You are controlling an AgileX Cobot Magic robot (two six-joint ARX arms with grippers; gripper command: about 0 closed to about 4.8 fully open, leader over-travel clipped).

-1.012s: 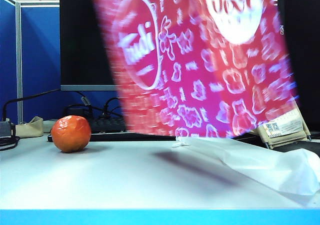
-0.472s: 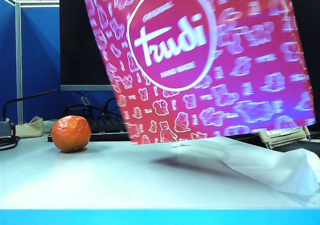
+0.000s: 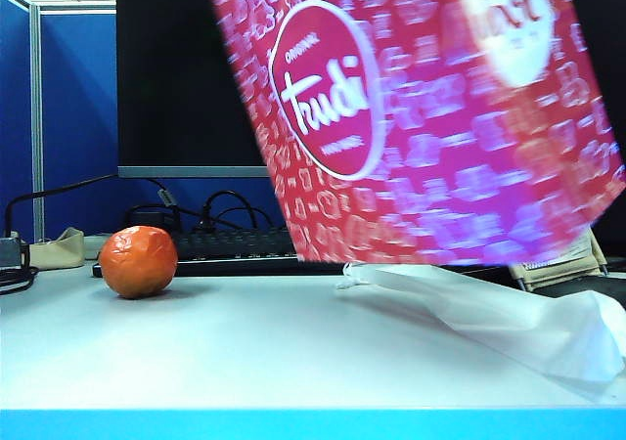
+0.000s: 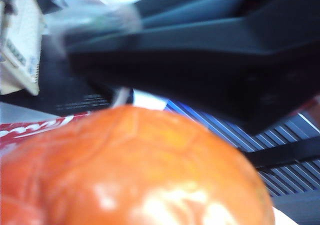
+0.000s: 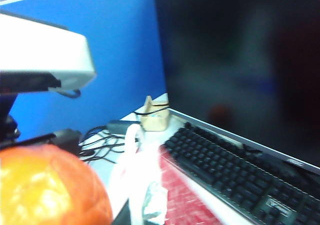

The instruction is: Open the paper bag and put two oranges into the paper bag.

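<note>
The paper bag (image 3: 421,117) hangs tilted above the table, magenta-red with white bears and a round Trudi logo, blurred by motion. My right gripper (image 5: 142,212) is shut at the bag's white handle (image 5: 134,155), beside the red bag edge (image 5: 185,195). One wrinkled orange (image 4: 130,175) fills the left wrist view, sitting in my left gripper, whose dark finger shows above it. This orange (image 5: 45,190) also shows in the right wrist view, close to the bag's handle. The other orange (image 3: 138,261) rests on the table at the left. Neither gripper shows in the exterior view.
A crumpled white sheet (image 3: 509,323) lies on the table under the bag, towards the right. A black keyboard (image 3: 235,244) and a dark monitor (image 3: 186,68) stand behind. A cardboard box (image 3: 558,259) sits at the back right, cables and a tan pouch (image 3: 59,249) at the back left.
The hanging bag has kept swinging and turning: the Trudi logo faced front half a second ago and now sits turned towards the left. The orange on the table has stayed put.
</note>
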